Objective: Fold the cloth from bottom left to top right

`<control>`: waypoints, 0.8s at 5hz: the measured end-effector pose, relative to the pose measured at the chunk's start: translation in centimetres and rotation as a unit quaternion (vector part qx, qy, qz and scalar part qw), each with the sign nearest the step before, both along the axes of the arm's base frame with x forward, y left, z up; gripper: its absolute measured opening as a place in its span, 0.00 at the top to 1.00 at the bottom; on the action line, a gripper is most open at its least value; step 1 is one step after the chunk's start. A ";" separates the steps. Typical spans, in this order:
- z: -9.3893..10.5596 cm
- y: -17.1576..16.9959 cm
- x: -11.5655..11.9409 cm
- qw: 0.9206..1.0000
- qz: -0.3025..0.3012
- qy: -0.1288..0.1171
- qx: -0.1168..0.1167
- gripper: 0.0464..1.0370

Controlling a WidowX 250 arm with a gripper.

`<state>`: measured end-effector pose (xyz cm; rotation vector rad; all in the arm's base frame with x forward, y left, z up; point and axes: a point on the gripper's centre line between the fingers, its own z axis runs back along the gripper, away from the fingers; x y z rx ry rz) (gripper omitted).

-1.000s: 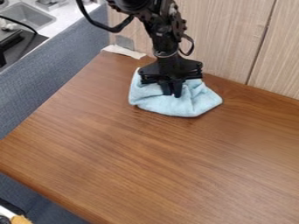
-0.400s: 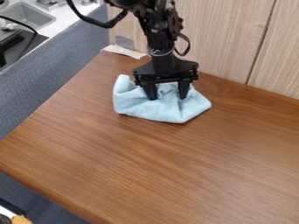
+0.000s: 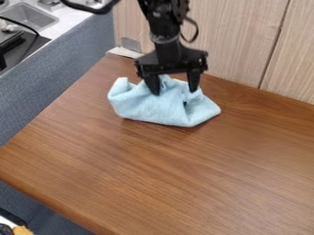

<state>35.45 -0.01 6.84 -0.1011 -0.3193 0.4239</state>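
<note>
The light blue cloth [image 3: 144, 106] lies on the wooden bench [image 3: 184, 174], near the far edge which is beside the wood-grain wall panel [image 3: 236, 41]. It is crumpled, not flat: one corner stands up as a small lump on the left of the view, the middle has loose folds with a dark hollow between them, and another corner points to the right. The gripper [image 3: 173, 84] hangs down over the rear part of the cloth. Its two fingers are spread apart, so it is open, with some cloth seen between them; whether the tips touch the fabric, I cannot tell.

At the upper left there is a grey metal sink [image 3: 32, 17], set in a white countertop [image 3: 69, 24]. A whitish object [image 3: 7, 27] is at the left side of the sink, but I cannot tell if it is inside the basin or only on the rim. A whitish strip [image 3: 124, 53] lies at the far left corner of the bench. In the lower left corner there is an orange-yellow thing [image 3: 23, 231], cut by the view's edge.
</note>
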 end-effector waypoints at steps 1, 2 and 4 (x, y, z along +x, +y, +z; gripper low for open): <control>2.9 0.2 -0.9 1.000 -0.004 -0.023 0.001 0.04; 5.5 0.9 -2.5 0.999 0.002 -0.033 0.013 0.04; 6.1 1.9 -4.4 0.998 0.030 -0.022 0.041 0.04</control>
